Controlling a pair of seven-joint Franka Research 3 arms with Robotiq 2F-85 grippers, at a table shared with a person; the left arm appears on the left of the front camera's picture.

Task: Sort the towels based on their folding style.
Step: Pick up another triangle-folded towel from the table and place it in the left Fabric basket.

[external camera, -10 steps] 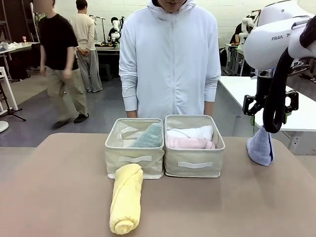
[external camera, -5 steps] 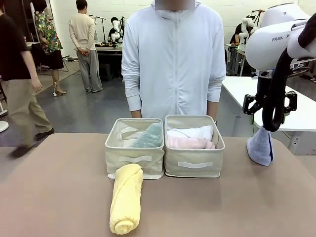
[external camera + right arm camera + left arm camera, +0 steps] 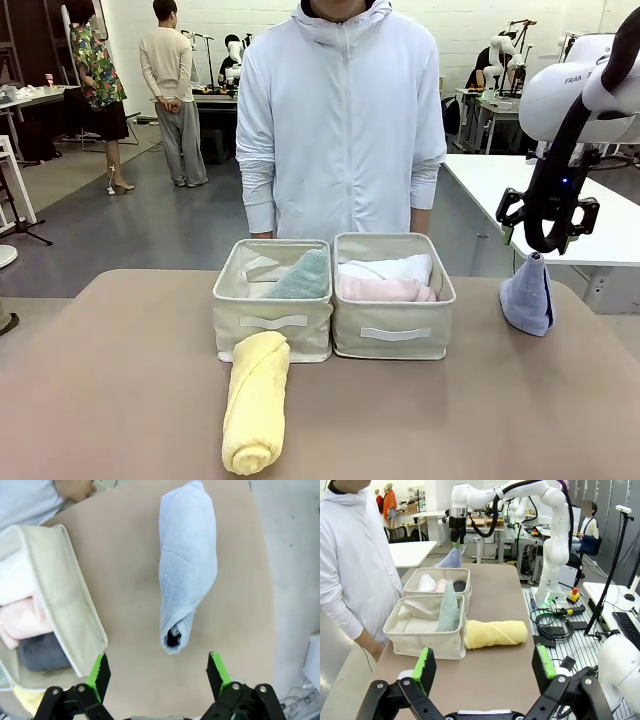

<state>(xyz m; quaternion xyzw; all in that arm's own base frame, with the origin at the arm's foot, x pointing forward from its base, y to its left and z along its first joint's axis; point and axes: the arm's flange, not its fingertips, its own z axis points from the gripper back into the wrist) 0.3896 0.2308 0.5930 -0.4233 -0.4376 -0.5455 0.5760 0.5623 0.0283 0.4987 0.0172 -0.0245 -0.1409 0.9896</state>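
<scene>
Glossy white right arm (image 3: 575, 100), lettered FRAN, probably Franka, thick black cable (image 3: 560, 165), black left hand (image 3: 483, 664), green pads (image 3: 425, 662)

Front view across table (image 3: 120, 400), right wrist overhead, bins (image 3: 272, 335) shared

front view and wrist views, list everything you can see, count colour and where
yellow towel: 1, yellow, rolled, on the table in front of the left bin
blue towel: 1, light blue, cone, on the table right of the bins
green towel: 1, sage green, cone, in the left bin
white towel: 1, white, rolled, in the right bin
pink towel: 1, pink, rolled, in the right bin
grey towel: 1, dark grey, in the right bin
left bin: 1, beige, mid-table
right bin: 1, beige, beside the left bin
table: 1, brown
person: 1, white jacket, far side
left gripper: 1, black and green, open
right gripper: 1, black and green, open, above the blue towel
</scene>
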